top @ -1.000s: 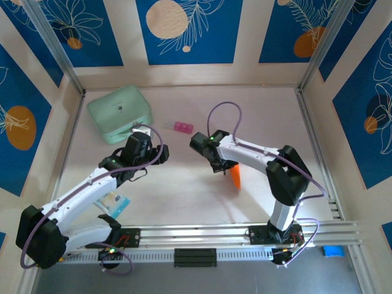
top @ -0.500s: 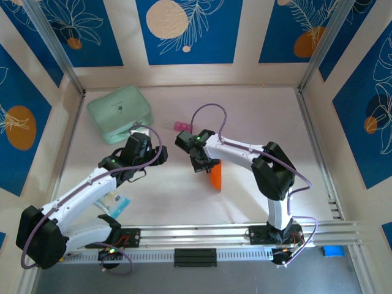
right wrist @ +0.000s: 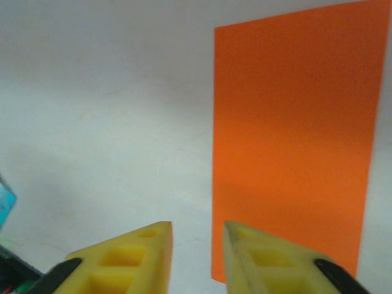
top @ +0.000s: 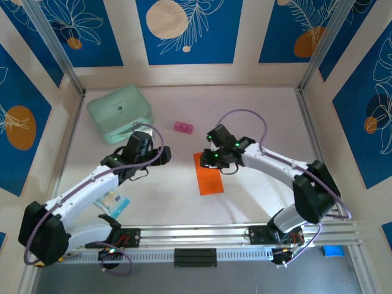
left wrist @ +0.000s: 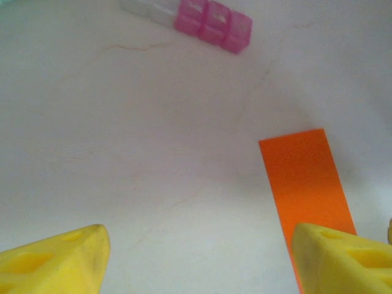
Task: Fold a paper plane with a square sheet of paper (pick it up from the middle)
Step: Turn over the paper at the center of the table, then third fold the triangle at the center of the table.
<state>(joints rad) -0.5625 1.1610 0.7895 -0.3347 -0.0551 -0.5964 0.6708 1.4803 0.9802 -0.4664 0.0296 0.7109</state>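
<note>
1. Orange paper sheet (top: pixel 208 173) lies flat on the table (top: pixel 257 116) as a narrow rectangle, looking folded in half. It's well apart from the mint-green case (top: pixel 119 113), off to the case's right and nearer the arm bases in the overhead view.
2. It also shows in the left wrist cam (left wrist: pixel 303 177) and the right wrist cam (right wrist: pixel 294 141). It looks smooth and I can't make out a crease line.
3. Right gripper (top: pixel 208 160) hovers at the short end of the paper that faces the case's side of the table. In its own cam (right wrist: pixel 196 239) the yellow fingers sit just a little apart with nothing between them, so it's not gripping anything. One fingertip overlaps the paper's long edge in that view, but I can't tell if it actually touches.
4. Left gripper (top: pixel 160 153) hangs near the case, just to its right and a bit closer to the bases, between the case and the paper. In the left wrist cam (left wrist: pixel 202 263) its jaws stand wide apart over bare table, nothing in them.
5. Small pink block (top: pixel 182 127) sits just right of the case, farther back than the paper. The left wrist cam (left wrist: pixel 214 24) shows a pale clear piece touching its end.
</note>
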